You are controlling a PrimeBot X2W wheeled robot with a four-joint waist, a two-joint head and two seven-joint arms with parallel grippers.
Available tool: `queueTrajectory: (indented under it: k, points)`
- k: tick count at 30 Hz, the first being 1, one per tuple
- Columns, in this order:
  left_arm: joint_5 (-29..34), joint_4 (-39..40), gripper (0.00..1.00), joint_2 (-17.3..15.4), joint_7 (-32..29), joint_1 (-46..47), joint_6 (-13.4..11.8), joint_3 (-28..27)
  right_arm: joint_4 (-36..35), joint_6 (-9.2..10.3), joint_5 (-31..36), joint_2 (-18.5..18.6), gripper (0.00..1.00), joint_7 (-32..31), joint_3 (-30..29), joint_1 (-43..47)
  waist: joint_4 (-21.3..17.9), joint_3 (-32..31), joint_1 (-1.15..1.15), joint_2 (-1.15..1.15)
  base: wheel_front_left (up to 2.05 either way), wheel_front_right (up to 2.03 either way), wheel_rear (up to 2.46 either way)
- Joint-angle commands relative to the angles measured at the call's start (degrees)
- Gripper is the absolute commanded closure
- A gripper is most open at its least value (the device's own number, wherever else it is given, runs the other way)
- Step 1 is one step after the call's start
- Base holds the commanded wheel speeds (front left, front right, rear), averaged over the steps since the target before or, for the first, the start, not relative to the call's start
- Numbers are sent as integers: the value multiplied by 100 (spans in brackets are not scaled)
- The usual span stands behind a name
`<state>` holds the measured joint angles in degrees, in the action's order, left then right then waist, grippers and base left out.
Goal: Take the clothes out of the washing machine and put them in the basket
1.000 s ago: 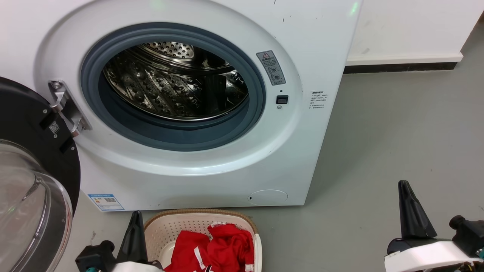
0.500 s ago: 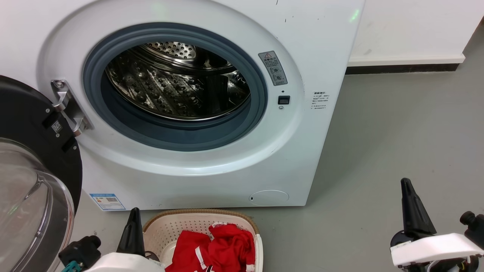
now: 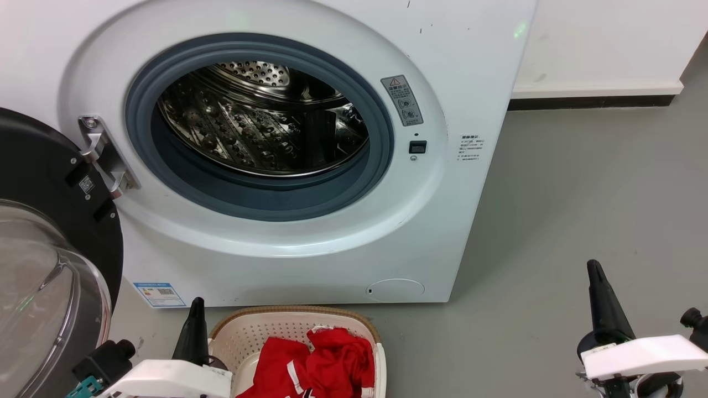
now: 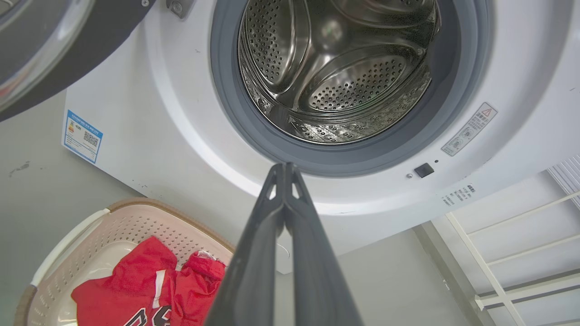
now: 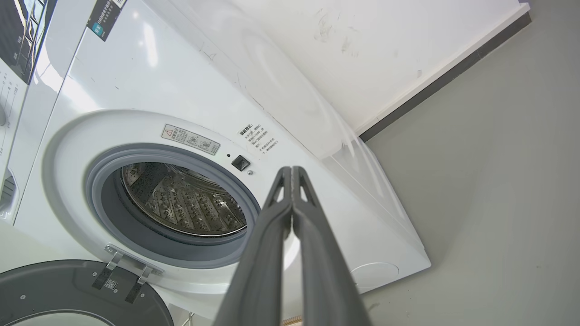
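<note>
At 8 o'clock in the head view, the door (image 3: pixel 38 166) stands swung wide, its rim near our left gripper (image 3: pixel 194 309), whose fingers are pressed together, holding nothing. At 6 o'clock, the clothes (image 3: pixel 332 365) lie in the basket (image 3: pixel 293 310), just before the washing machine (image 3: pixel 470 66). At 12 o'clock, the drum (image 3: pixel 249 127) shows bare steel; we judge unloading complete as far as visible. At 4 o'clock, our right gripper (image 3: pixel 594 271) is likewise closed and empty, with open floor (image 3: pixel 581 193) around it.

Grey floor (image 3: pixel 581 193), white wall (image 3: pixel 597 38), black skirting (image 3: pixel 592 102) along its foot, white barred rack (image 4: pixel 512 253)
</note>
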<state>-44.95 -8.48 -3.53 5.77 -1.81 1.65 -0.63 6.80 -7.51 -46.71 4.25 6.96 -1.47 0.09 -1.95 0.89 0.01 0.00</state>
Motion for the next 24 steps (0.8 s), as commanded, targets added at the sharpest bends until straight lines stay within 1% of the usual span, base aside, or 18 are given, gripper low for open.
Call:
queueTrajectory:
  k: [1, 24]
  points:
    - [-197, 30, 100, -46, -31, 144, 51, -34, -24, 1, -204, 51, 100, -46, -16, -163, 3, -1, -1, 0, 0, 0, 0]
    - [-1864, -172, 100, -53, -418, 398, 251, -182, 234, 1, -1852, 66, 100, -430, -86, -337, 57, -21, -1, 0, 0, 0, 0]
